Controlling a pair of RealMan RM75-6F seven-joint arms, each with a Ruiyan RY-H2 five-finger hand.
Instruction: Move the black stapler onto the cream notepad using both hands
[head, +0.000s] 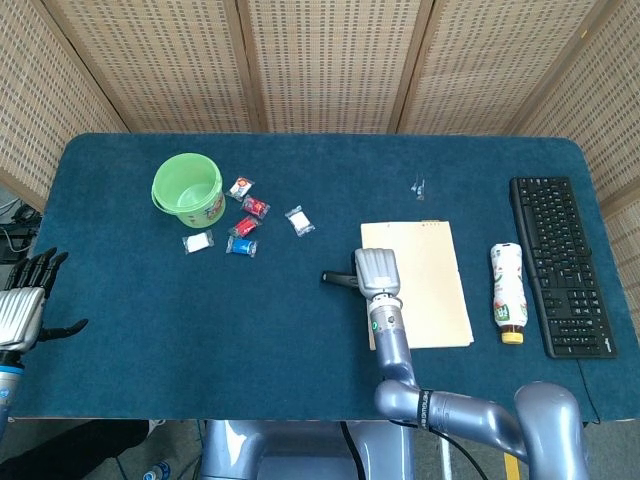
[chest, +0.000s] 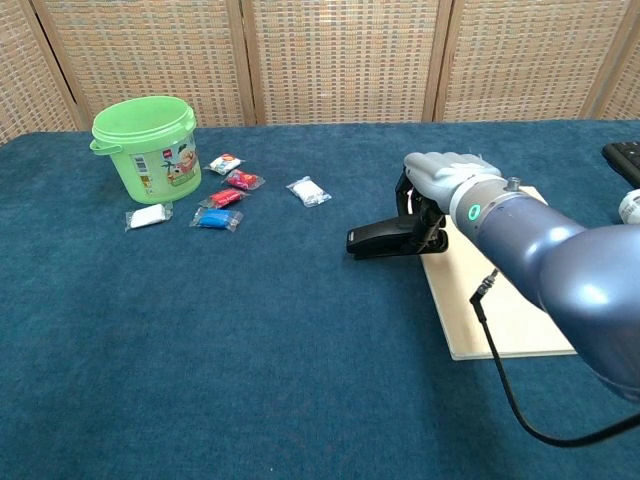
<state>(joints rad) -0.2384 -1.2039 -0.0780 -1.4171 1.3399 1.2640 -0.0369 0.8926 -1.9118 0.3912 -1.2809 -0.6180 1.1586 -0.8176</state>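
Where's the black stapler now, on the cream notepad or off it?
Off. The black stapler is gripped by the right hand, its free end over blue cloth beside the cream notepad.

Black stapler (chest: 385, 238): long, low, matte black body. Right of center in chest view, just right of center in head view (head: 338, 279). Lies roughly horiz., nose pointing frame-left; rear end under the right hand (chest: 445, 180), whose fingers curl down over it and grip it. Looks tipped, nose low. Whether it touches the cloth: can't tell.

Cream notepad (head: 430, 290): plain rect. pad, flat on blue cloth, right of center in head view, long side running up-down frame. Stapler rear sits at pad's left edge (chest: 440, 290), body mostly off the pad.
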